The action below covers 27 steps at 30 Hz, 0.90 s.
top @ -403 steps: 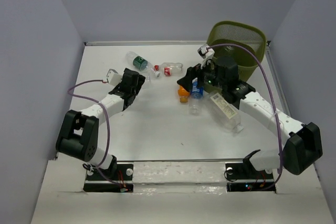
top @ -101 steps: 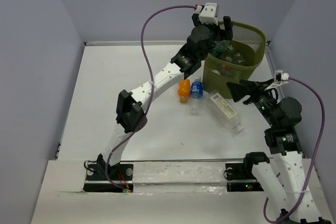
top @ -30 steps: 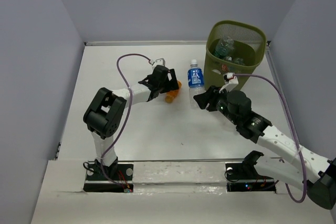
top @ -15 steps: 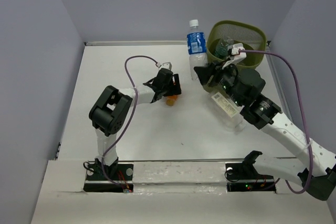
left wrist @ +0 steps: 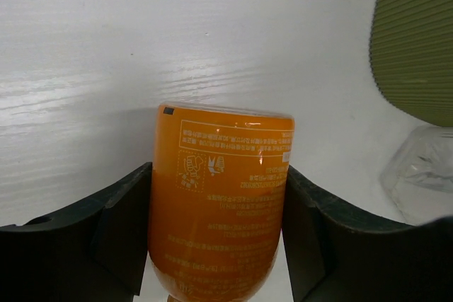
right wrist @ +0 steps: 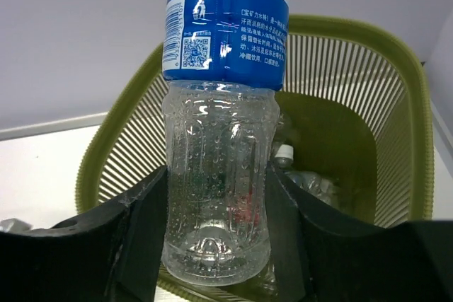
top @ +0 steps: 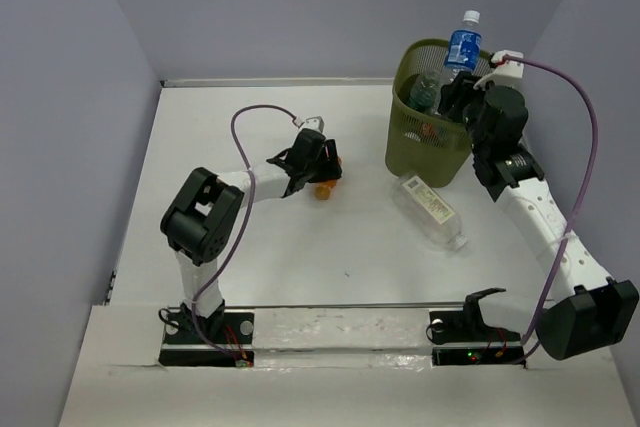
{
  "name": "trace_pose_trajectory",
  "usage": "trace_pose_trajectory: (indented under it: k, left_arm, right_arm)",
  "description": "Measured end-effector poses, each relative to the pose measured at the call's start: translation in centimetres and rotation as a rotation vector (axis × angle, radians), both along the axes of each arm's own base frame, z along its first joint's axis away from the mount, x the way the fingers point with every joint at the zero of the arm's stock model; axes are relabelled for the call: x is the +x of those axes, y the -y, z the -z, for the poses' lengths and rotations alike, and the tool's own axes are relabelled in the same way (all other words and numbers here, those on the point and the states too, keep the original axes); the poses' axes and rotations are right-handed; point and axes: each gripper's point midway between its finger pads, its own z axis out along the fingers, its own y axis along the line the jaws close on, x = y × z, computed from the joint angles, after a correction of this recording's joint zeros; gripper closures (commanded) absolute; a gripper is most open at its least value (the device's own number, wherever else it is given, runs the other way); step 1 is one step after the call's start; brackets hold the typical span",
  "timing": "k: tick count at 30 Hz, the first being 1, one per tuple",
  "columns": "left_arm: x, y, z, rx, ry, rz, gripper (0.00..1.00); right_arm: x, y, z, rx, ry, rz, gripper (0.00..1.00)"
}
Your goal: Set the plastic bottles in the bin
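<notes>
The right gripper [right wrist: 217, 231] clamps a blue-labelled bottle [right wrist: 226, 19] upright over the green bin [top: 425, 152]; the left gripper [left wrist: 216, 245] grips the orange bottle [left wrist: 219, 196] down on the table [top: 300, 247].

top: high at near edge, looking down on whole table [top: 250, 267] | left wrist: low, close | right wrist: close, facing bin [right wrist: 403, 125] | all share bin

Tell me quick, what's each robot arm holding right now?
Left end effector: closed on the orange bottle.
Right end effector: closed on the blue-label bottle, held upright over the bin.
</notes>
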Motion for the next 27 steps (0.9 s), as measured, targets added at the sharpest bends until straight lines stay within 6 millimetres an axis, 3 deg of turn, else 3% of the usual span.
trace_pose_trajectory:
  k: [1, 2, 4, 7, 12, 14, 15, 17, 18, 20, 22, 23, 25, 27]
  left_arm:
    - [-0.2, -0.1, -0.8, -0.009, 0.008, -0.001, 0.52]
    - [-0.4, -0.1, -1.8, -0.022, 0.022, -0.001, 0.52]
    - [-0.5, 0.0, -4.6, -0.054, 0.064, 0.002, 0.52]
    - [-0.8, 0.4, -9.7, -0.119, 0.152, 0.01, 0.52]
    - [-1.7, 0.9, -20.4, -0.243, 0.335, 0.031, 0.52]
    - [-1.8, 1.6, -25.2, -0.299, 0.417, 0.043, 0.52]
    - [-2.1, 2.4, -29.0, -0.339, 0.478, 0.059, 0.52]
    - [-2.2, 3.5, -33.0, -0.383, 0.545, 0.082, 0.52]
    - [-2.5, 4.4, -36.5, -0.421, 0.604, 0.104, 0.52]
    - [-2.6, 5.7, -39.7, -0.452, 0.654, 0.13, 0.52]
    - [-2.2, 7.6, -43.5, -0.498, 0.72, 0.157, 0.52]
    - [-2.0, 8.6, -45.2, -0.515, 0.748, 0.173, 0.52]
    - [-1.1, 10.8, -46.4, -0.533, 0.78, 0.195, 0.52]
    - [-0.4, 13.0, -46.0, -0.532, 0.778, 0.225, 0.52]
  right_arm:
    - [0.0, 0.3, 0.5, 0.005, -0.009, 0.003, 0.27]
    - [-0.1, 0.5, 0.9, 0.009, -0.015, 0.011, 0.11]
    - [-0.2, 1.5, 1.9, 0.028, -0.033, 0.041, 0.03]
    - [-0.5, 2.8, 2.7, 0.04, -0.051, 0.079, 0.03]
    - [-2.2, 3.1, 0.5, 0.067, -0.001, 0.077, 0.03]
    - [-3.7, 3.2, -1.1, 0.084, 0.04, 0.071, 0.04]
    - [-4.6, 3.3, -2.3, 0.095, 0.072, 0.066, 0.04]
    - [-6.3, 3.2, -3.9, 0.114, 0.124, 0.045, 0.05]
    - [-7.3, 3.2, -4.6, 0.126, 0.154, 0.033, 0.05]
    - [-10.0, 3.0, -5.7, 0.16, 0.215, -0.007, 0.06]
    - [-11.7, 2.7, -5.4, 0.188, 0.24, -0.039, 0.06]
    - [-12.4, 2.6, -5.5, 0.196, 0.252, -0.048, 0.06]
    - [-13.9, 2.5, -4.8, 0.219, 0.264, -0.07, 0.06]
    - [-14.4, 2.2, -4.3, 0.231, 0.261, -0.086, 0.07]
